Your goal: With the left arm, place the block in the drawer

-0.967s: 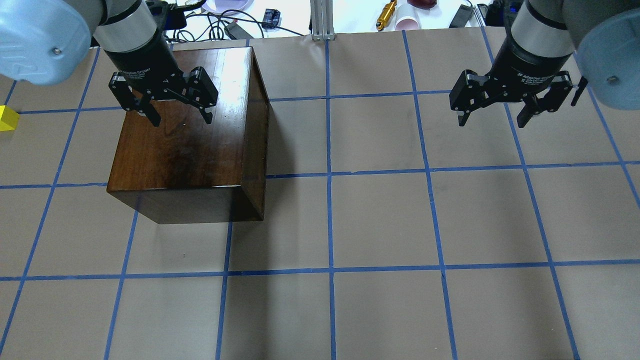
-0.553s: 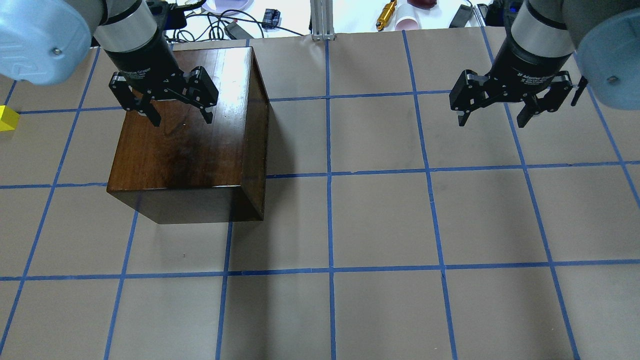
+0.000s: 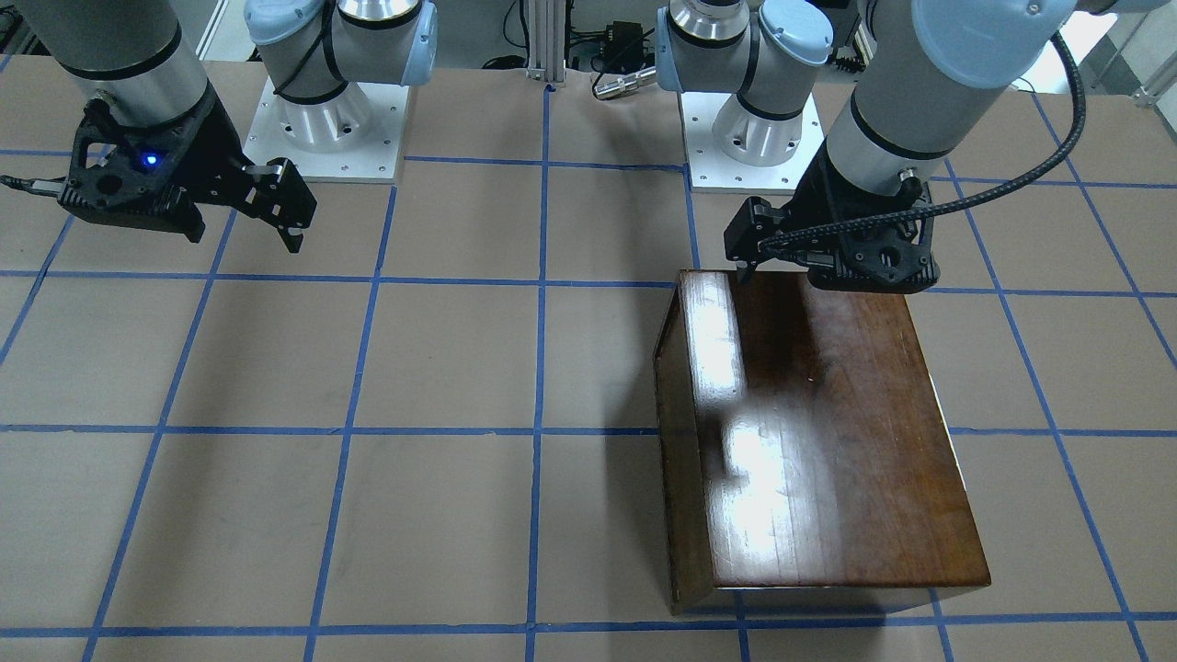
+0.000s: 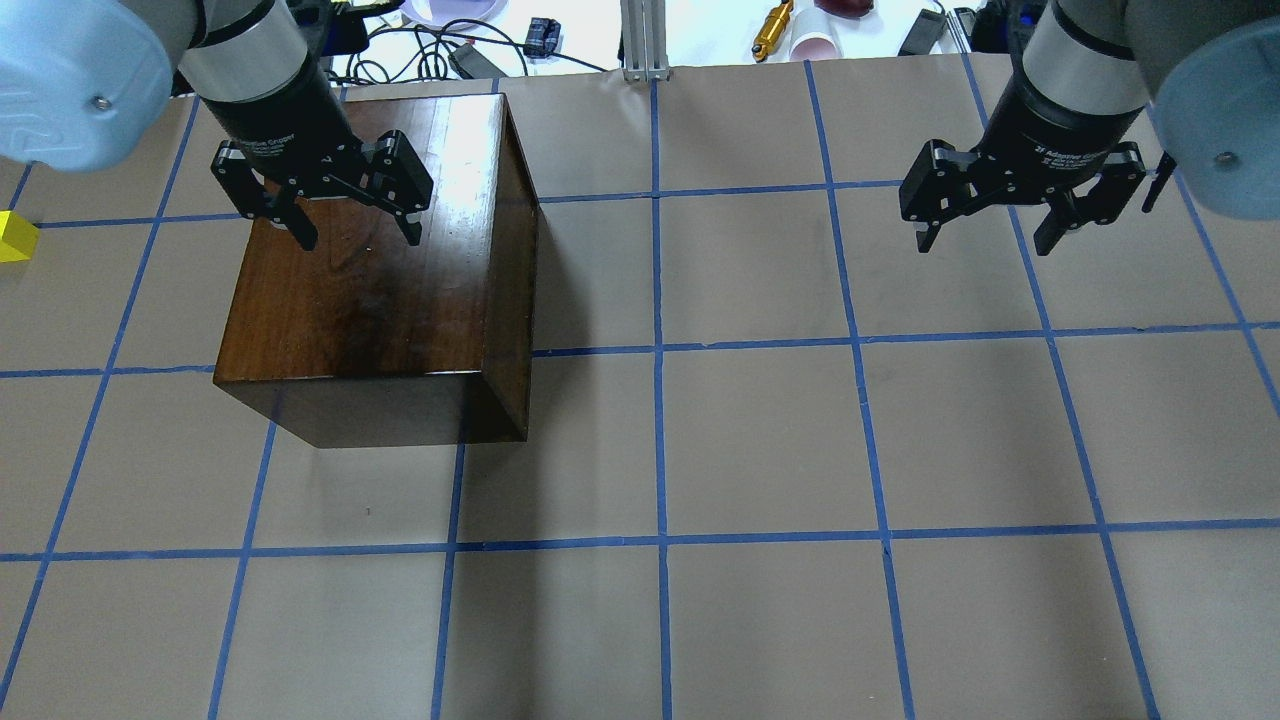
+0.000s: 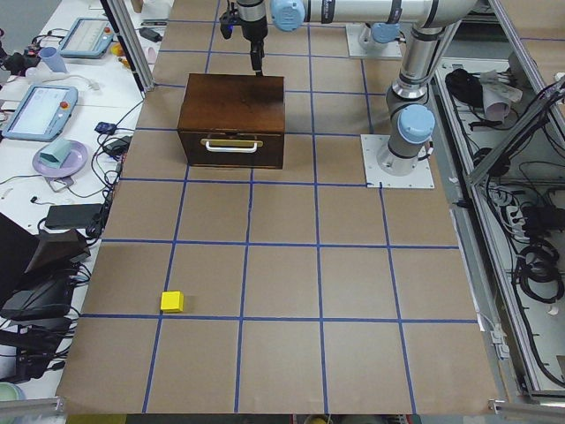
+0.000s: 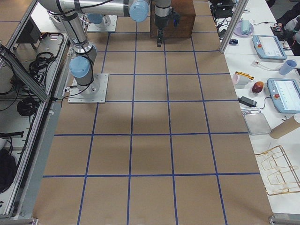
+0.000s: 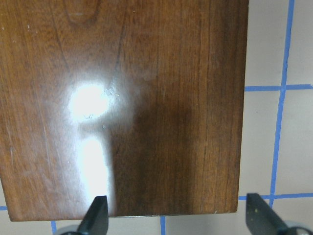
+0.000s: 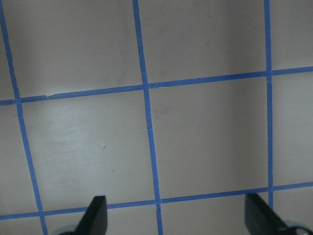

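The yellow block point(image 4: 15, 238) lies on the table at the far left edge of the overhead view, well apart from the box; it also shows in the exterior left view point(image 5: 172, 301). The dark-brown wooden box point(image 4: 380, 280) has its drawer point(image 5: 231, 146) shut, with the metal pull facing the block's end of the table. My left gripper point(image 4: 360, 238) is open and empty, hovering over the box's top near its back edge; the left wrist view shows the glossy box top point(image 7: 127, 98) below it. My right gripper point(image 4: 985, 243) is open and empty above bare table.
Blue tape lines grid the brown table. Beyond the far edge are cables, an aluminium post point(image 4: 645, 40) and a gold object point(image 4: 773, 28). The two arm bases point(image 3: 322, 119) point(image 3: 754, 119) stand at the robot's side of the table.
My left gripper has risen slightly over the box top, still open. The right arm, block and box have not moved.
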Robot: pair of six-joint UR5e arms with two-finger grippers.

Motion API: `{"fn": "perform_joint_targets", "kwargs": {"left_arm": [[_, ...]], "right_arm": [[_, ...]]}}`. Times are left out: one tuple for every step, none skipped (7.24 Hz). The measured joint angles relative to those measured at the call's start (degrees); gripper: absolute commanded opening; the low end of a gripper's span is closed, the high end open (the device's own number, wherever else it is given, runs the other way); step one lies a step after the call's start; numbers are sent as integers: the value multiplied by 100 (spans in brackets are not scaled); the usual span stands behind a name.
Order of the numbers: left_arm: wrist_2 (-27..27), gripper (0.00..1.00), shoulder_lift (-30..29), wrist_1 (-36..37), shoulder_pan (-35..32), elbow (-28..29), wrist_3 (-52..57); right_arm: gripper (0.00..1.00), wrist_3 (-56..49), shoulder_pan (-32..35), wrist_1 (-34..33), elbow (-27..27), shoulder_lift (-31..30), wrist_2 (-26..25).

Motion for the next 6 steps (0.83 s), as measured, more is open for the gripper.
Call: {"fn": "perform_joint_targets", "kwargs": {"left_arm": [[13,100,0,7,21,7,-1],[18,100,0,14,48,16,-21],[19,100,0,48,65,20,-51],[20,100,-5,112,75,18,-63],[20,100,-13,145,84,27,-67],[19,100,-31,181,103,44,-51]], "right_arm": [[100,0,1,0,-1,0,0],[100,0,1,0,-2,0,0],[100,0,1,0,-1,0,0],[100,0,1,0,0,0,0],[100,0,1,0,0,0,0],[100,0,1,0,-1,0,0]]}}
